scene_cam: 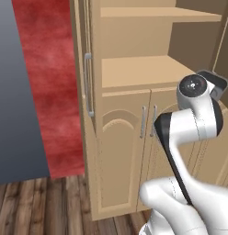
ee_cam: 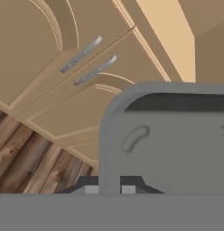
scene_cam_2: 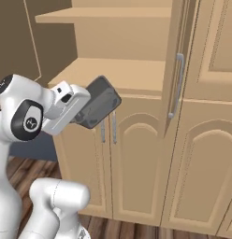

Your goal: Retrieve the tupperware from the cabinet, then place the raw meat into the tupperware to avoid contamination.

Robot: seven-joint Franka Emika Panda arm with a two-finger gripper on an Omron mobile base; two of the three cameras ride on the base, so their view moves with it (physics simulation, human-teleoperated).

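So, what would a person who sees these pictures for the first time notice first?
Probably the white robot arm at the left of the right base view, with its gripper shut on a dark grey tupperware in front of the cabinet. Next, the cabinet's upper door stands open, showing bare tan shelves above two closed arched lower doors. A red wall stands to the cabinet's left in the left base view.
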